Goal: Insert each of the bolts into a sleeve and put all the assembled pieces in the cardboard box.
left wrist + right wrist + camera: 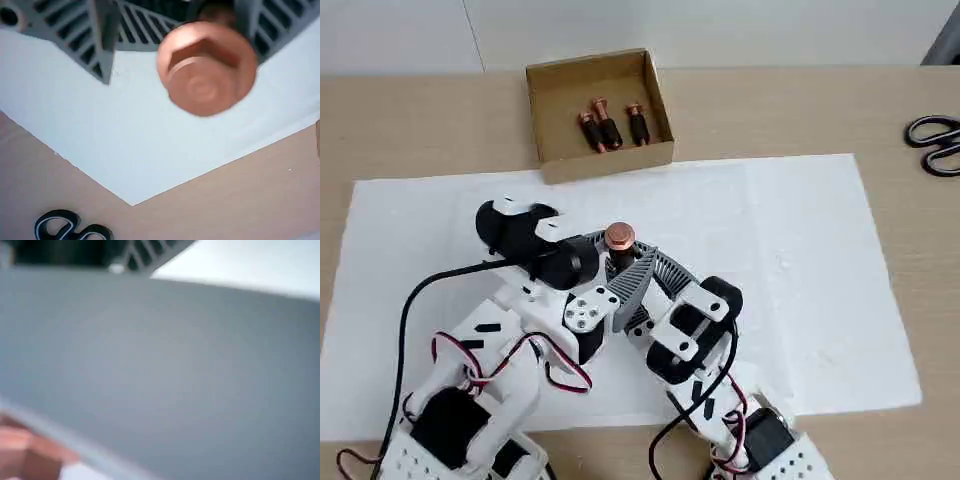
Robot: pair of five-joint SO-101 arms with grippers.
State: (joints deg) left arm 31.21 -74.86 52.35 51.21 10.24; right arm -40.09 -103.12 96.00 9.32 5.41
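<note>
The two arms met over the middle of the white paper (800, 280), their pincers close together around one copper bolt (619, 237). Its round head faced up, just in front of the left pincer (603, 246) and touching or nearly touching the grey ribbed tips of the right pincer (638, 276). From the left wrist the head sat large between grey fingers (85, 30), one of them clear of the head's edge. Whether either pincer was clamped on the bolt could not be told: the tips overlapped too much from above, and the right wrist view was blurred grey with a copper bit at its edge.

The box (610, 165) stood on the surface (420, 120) at the paper's far edge, well apart from the arms, with three assembled pieces (610, 126) lying side by side inside. Scissors (935, 145) lay on the bare surface off to the right.
</note>
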